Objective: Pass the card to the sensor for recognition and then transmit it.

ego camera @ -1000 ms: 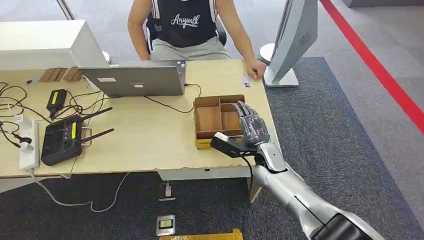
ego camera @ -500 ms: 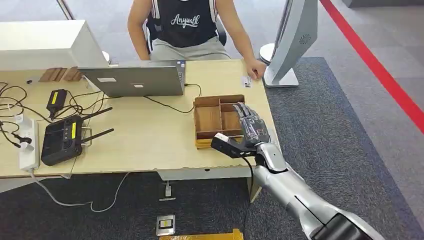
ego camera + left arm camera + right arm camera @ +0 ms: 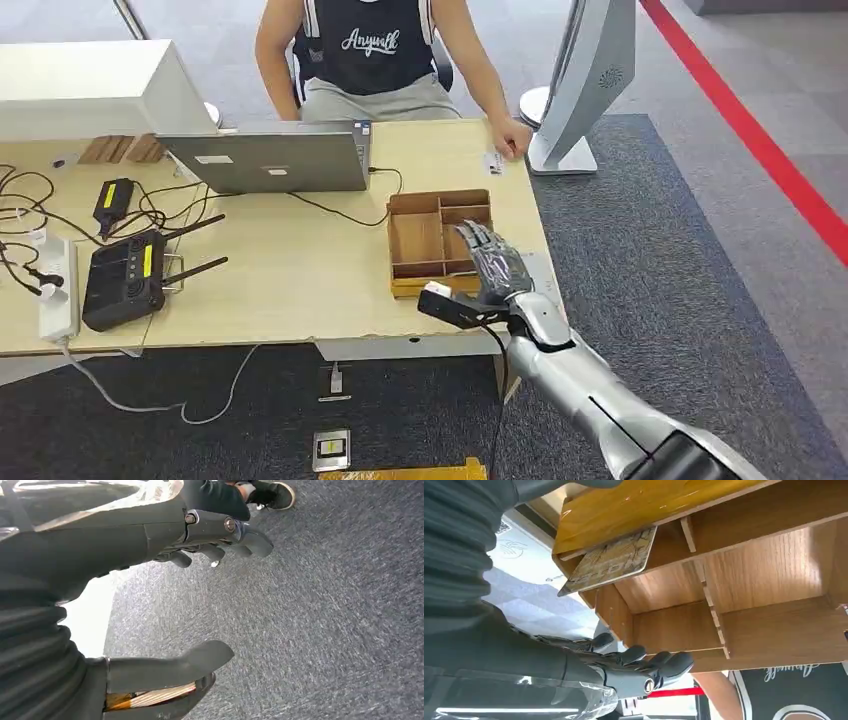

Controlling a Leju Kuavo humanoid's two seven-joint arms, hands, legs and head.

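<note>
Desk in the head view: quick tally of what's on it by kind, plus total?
Laptop: 1
Black remote controller with antennas: 1
Black power adapter: 1
White power strip: 1
Wooden divided tray: 1
White box at the far corner: 1
Total: 6, cables and loose wooden pieces not counted.

Office-lab — desk (image 3: 300,280), laptop (image 3: 270,160), cables (image 3: 160,205), carpet floor (image 3: 680,280).

Laptop (image 3: 268,160), remote controller (black, antennaed).
</note>
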